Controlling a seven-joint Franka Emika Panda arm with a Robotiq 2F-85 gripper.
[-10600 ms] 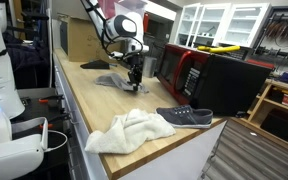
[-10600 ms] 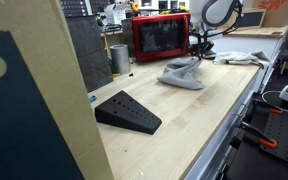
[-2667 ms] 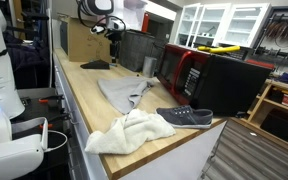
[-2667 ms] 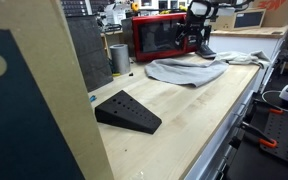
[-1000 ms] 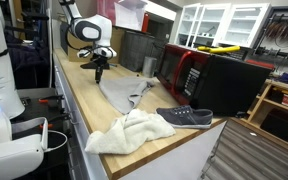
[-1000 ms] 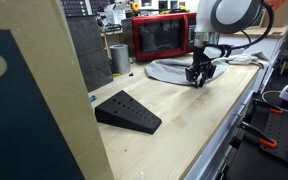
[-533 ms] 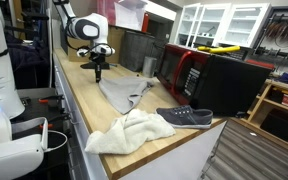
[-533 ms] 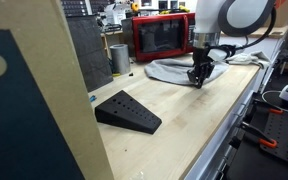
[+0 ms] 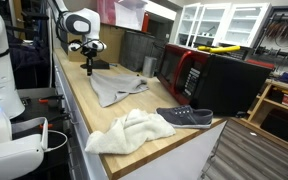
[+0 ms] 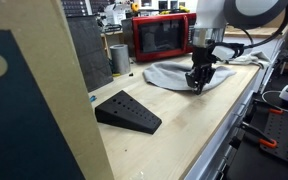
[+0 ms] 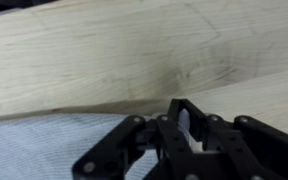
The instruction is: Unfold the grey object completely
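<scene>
There's the gripper at the near edge of the grey cloth, jaws pinched narrow on its hem, cloth lying spread on the wooden bench before the red microwave, bare wood open toward the black wedge.

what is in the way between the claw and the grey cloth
Nothing visible. In both exterior views the claw is down at the edge of the cloth, with only bare bench beyond it. The black wedge lies apart from both, further along the bench.
</scene>
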